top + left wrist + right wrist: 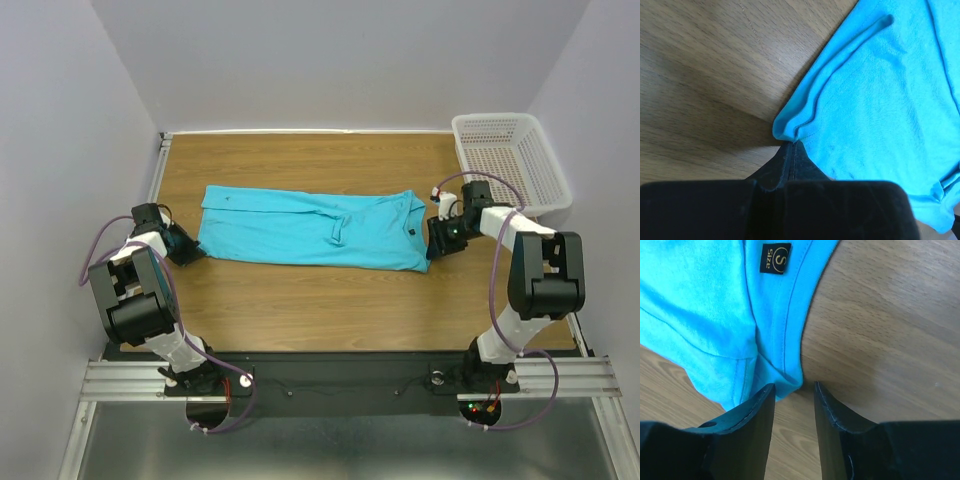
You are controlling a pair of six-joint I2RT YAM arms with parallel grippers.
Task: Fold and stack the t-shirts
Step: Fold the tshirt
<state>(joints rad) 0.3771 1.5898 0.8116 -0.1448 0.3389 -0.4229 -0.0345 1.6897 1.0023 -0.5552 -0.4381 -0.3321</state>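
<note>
Left pincer (792, 150), at the bottom centre of its wrist view, has its black fingers pressed together. Their tips touch a folded corner of the t-shirt (300, 230); whether any cloth is caught between them cannot be told. In the overhead view this pincer sits at the middle left of the frame, at the shirt's left end.

Right pincer (794, 390) is spread. Its two dark fingers stand apart at the bottom of its wrist view, and a hemmed corner of the shirt lies just in front of the gap, nearest the left finger. From overhead it sits at the middle right of the frame, at the shirt's right end.

A brown wood-grain tabletop (300, 300) fills the centre of the overhead view. The bright turquoise shirt lies flat across its middle as a long band running left to right, with layers folded over one another.

A white mesh basket (510, 160) stands in the upper right of the frame, apart from the shirt.

A small dark size label (775, 258) with a gold letter S shows on the cloth at the top of the right wrist view.
</note>
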